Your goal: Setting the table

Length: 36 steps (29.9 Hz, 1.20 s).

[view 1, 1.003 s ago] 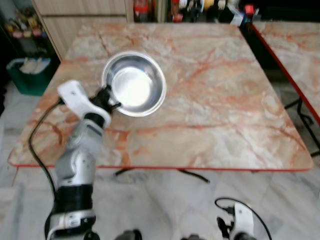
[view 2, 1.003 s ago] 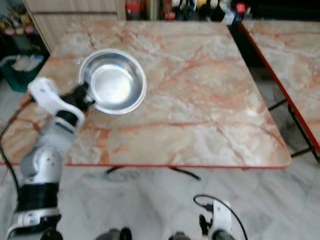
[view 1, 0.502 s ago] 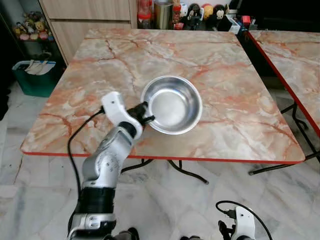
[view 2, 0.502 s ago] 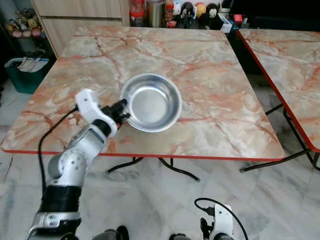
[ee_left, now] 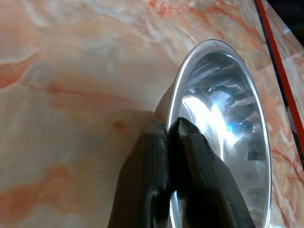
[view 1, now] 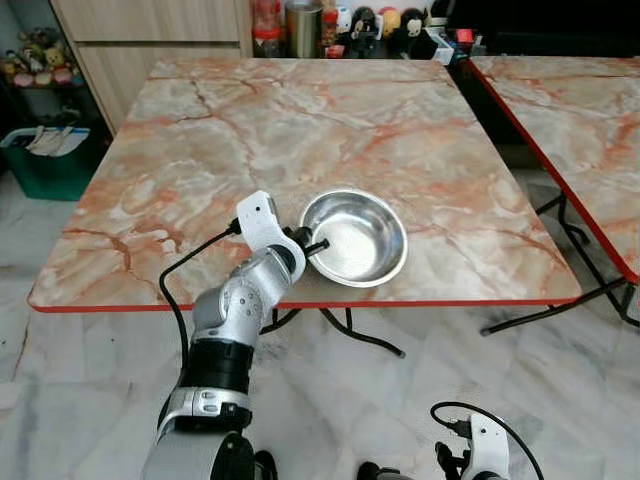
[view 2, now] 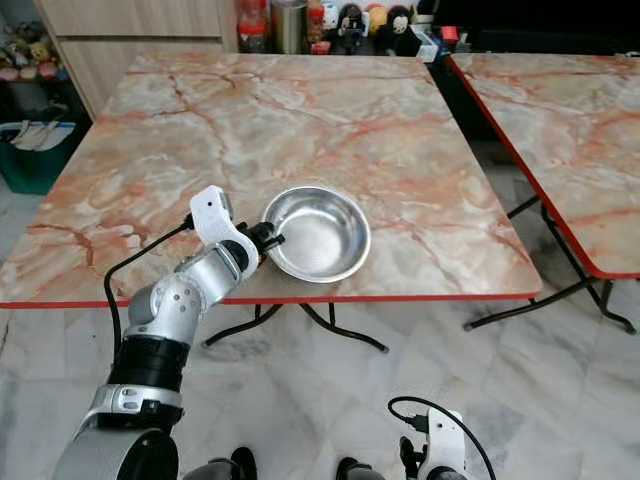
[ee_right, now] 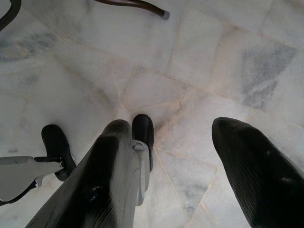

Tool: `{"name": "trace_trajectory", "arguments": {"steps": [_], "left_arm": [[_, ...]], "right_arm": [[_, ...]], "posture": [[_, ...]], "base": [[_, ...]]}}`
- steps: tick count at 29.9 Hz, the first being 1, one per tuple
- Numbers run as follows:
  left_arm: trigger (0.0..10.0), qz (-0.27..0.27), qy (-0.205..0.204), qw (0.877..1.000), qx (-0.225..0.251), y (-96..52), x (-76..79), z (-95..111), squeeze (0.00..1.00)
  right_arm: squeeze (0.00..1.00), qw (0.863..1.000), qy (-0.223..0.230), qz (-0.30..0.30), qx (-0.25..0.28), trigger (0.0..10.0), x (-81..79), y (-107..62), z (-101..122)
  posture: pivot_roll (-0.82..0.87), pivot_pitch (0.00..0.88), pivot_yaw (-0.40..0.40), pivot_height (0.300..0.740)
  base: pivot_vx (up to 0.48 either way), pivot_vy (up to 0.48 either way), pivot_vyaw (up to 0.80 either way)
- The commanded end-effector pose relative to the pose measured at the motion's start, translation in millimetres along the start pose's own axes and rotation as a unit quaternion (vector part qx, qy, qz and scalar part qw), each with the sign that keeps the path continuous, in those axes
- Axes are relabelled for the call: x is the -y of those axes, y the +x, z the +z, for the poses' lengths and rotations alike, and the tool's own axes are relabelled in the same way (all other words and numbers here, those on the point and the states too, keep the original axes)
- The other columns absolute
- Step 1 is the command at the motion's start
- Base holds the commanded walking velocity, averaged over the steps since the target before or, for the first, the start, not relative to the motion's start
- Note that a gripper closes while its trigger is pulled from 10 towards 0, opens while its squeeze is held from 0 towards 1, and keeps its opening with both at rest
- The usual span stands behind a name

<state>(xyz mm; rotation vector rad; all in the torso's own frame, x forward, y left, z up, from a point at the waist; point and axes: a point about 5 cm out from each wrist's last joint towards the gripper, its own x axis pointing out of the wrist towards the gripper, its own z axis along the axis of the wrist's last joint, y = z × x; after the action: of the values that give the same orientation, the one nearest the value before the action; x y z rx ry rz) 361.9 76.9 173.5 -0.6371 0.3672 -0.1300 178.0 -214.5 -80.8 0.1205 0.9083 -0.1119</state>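
Left hand [ee_left: 172,130] clamped on steel bowl [view 1: 355,237] rim | bowl near table [view 1: 250,130] front edge | right hand [ee_right: 183,142] fingers apart

Empty steel bowl [view 1: 355,237], near table edge

One steel bowl [view 1: 354,238]; two marble surfaces [view 1: 230,130], side by side; one green bin [view 1: 40,160]; two robot arms.
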Motion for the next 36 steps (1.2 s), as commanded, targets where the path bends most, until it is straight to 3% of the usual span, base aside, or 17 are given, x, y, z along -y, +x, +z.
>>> {"name": "trace_trajectory", "arguments": {"steps": [1, 13, 18, 22, 24, 25, 27, 31, 36], "left_arm": [[10.0, -0.005, -0.029, 1.000, 0.007, 2.4, 9.7, 6.2, 0.00], [10.0, 0.025, -0.074, 0.997, 0.009, 7.8, 8.1, 6.7, 0.00], [10.0, 0.010, -0.090, 0.996, 0.025, 8.8, 14.4, 9.4, 0.00], [10.0, -0.015, -0.087, 0.995, 0.045, 7.5, 21.2, 14.7, 0.00], [10.0, -0.043, -0.074, 0.993, 0.080, 5.0, 27.7, 22.1, 0.00], [10.0, -0.086, -0.042, 0.986, 0.138, -1.7, 37.4, 34.4, 0.00], [10.0, -0.106, -0.027, 0.981, 0.160, -5.1, 42.0, 38.7, 0.00], [10.0, -0.126, -0.035, 0.975, 0.180, -9.5, 44.9, 41.4, 0.00], [10.0, -0.117, -0.029, 0.977, 0.178, -8.4, 39.6, 38.1, 0.00]], "right_arm": [[0.00, 1.000, 0.005, -0.002, -0.011, 10.0, 1.4, -1.2, -6.1], [0.00, 1.000, 0.004, -0.002, -0.013, 10.0, 1.6, -1.4, -6.8], [0.00, 1.000, 0.005, -0.002, -0.012, 10.0, 1.5, -1.5, -6.9], [0.00, 1.000, 0.004, -0.002, -0.012, 10.0, 1.7, -1.5, -6.8], [0.00, 1.000, 0.004, -0.002, -0.012, 10.0, 1.7, -1.5, -6.8], [0.00, 1.000, 0.004, -0.002, -0.012, 10.0, 1.5, -1.5, -6.8], [0.00, 1.000, 0.004, -0.002, -0.012, 10.0, 1.5, -1.5, -6.8], [0.00, 1.000, 0.003, -0.002, -0.012, 10.0, 1.5, -1.4, -6.6], [0.00, 1.000, 0.004, -0.001, -0.012, 10.0, 1.3, -1.3, -6.5]], "posture": [[-0.01, 0.170, -0.033, 0.740], [-0.01, 0.174, -0.034, 0.740], [-0.02, 0.172, -0.034, 0.740], [-0.02, 0.171, -0.035, 0.740], [-0.02, 0.172, -0.035, 0.740], [-0.02, 0.171, -0.035, 0.740], [-0.02, 0.172, -0.036, 0.740], [-0.01, 0.173, -0.036, 0.740], [-0.01, 0.173, -0.036, 0.740]], "base": [[0.000, 0.000, 0.00], [0.000, 0.000, 0.00], [0.000, 0.000, 0.00], [0.000, 0.000, 0.00], [0.000, 0.000, 0.00], [0.000, 0.000, 0.00], [0.000, 0.000, 0.00], [0.000, 0.000, 0.00], [0.144, 0.000, 0.00]]}}
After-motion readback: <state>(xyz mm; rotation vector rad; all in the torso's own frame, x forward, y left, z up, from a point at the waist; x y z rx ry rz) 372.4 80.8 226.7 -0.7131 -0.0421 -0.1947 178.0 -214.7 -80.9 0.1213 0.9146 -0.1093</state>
